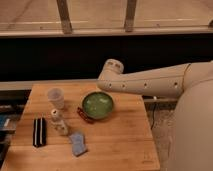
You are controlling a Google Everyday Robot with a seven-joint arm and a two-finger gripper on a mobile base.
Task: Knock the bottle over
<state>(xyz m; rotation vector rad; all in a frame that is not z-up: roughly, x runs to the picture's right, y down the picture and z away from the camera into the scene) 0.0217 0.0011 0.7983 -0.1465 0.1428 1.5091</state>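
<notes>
Bottle (59,122) stands upright at the left front of our wooden plank table (125,147), pale and translucent, narrow-necked under a round white cap. Just behind it is a clear plastic cup (56,97); a flat light-blue sponge (77,143) lies near its front. A round green bowl (98,105) sits to the right. Our smooth cream arm (150,82) spans the far edge; the gripper is out of view, so we cannot tell its state.

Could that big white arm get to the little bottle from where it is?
Probably, from above: nothing covers the bottle, though the cup stands close behind it and the green bowl lies roughly between. The arm hangs over the table's far edge; its gripper is out of view.
</notes>
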